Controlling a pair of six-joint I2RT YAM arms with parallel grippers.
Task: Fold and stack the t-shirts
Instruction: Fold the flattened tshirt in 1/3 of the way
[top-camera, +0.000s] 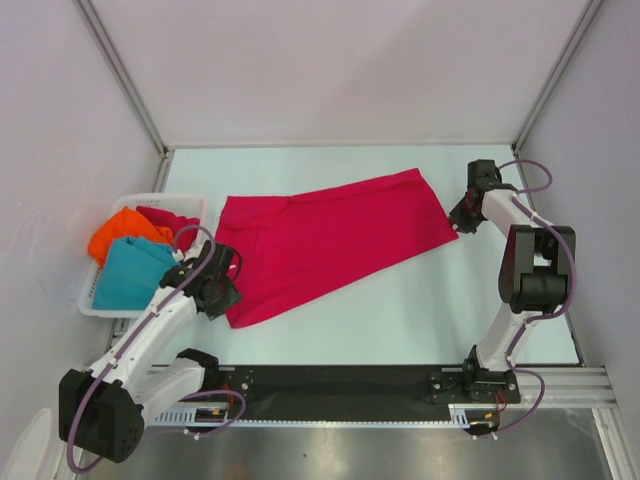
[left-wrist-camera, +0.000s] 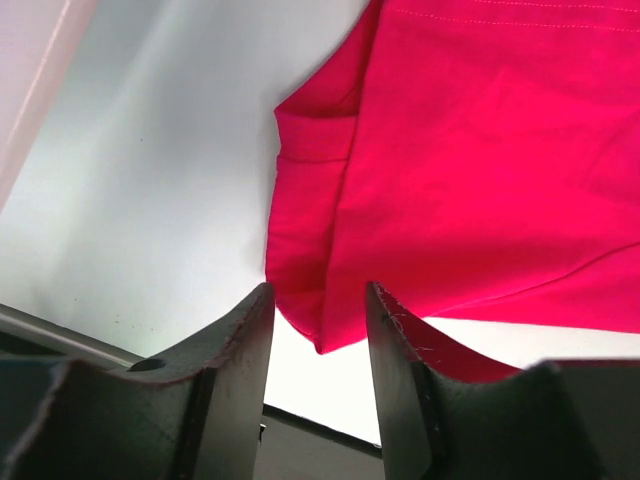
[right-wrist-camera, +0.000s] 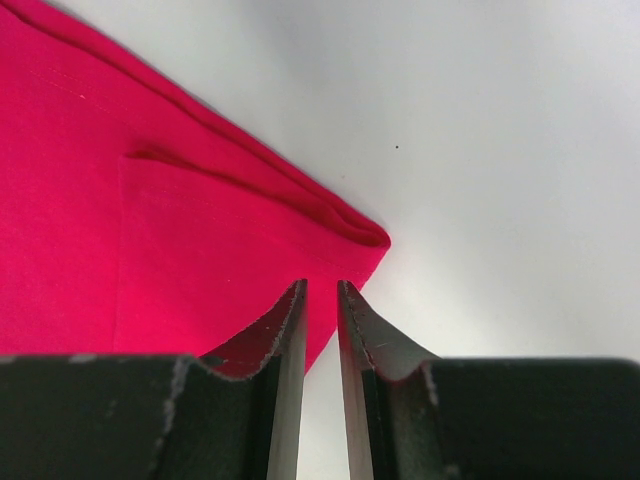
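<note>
- The left gripper has its fingers released, with a clear gap between them and nothing pinched.
- Just beyond those fingertips lies a bunched lower corner of the crimson t-shirt. Its tip dips into the gap as the left wrist camera sees it, but it touches neither pad.
- From above, the left gripper sits at the near-left edge of the crimson t-shirt. The shirt is spread in a slanting band across the table, running away from these fingers towards the far right.
- The right gripper has its fingers only narrowly parted, and pale table shows through the slit. No cloth can be seen clamped between them.
- The shirt's folded near-right corner lies just ahead of and to the right of those fingertips, with its edge passing under the left finger.
- In the overhead view the right gripper is at that same corner.
- Beside the left gripper, on its outer side, the white basket holds an orange t-shirt, a teal t-shirt and a second crimson t-shirt.
</note>
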